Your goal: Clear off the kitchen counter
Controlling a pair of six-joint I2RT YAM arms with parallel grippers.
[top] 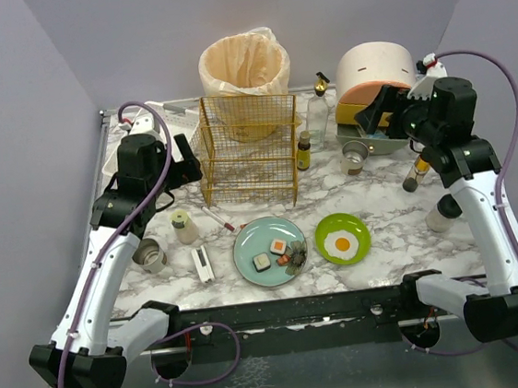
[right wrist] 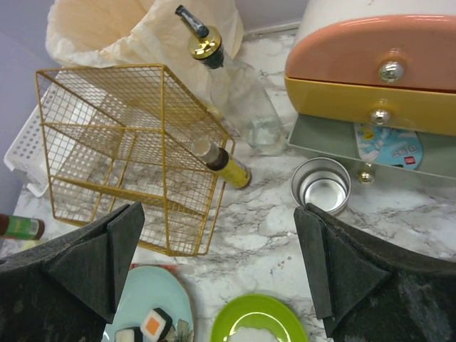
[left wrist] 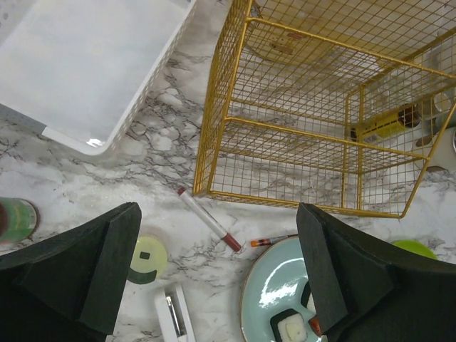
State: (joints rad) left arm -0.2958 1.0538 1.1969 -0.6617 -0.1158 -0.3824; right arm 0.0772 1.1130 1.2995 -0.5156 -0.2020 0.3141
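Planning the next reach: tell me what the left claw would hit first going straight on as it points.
Probably the gold wire rack standing on the kitchen counter, ahead of the open left claw; the white stick with a red tip lies beside it. Depth is hard to judge.

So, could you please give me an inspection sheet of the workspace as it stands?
Surface: kitchen counter, white marble pattern, crowded.
Job's things: the counter itself, not yet cleared.
Clutter: gold wire rack, lined bin, white tray, teal plate with sushi, green plate with a fried egg, pump bottle, small yellow bottle, metal tin, pen, drawer box.
Grippers: left gripper open above the pen, holding nothing; right gripper open, holding nothing.
Cables: left cable and right cable, purple, arch off the arms; snags: nothing seen.
Surroundings: plain walls; people: nothing seen.
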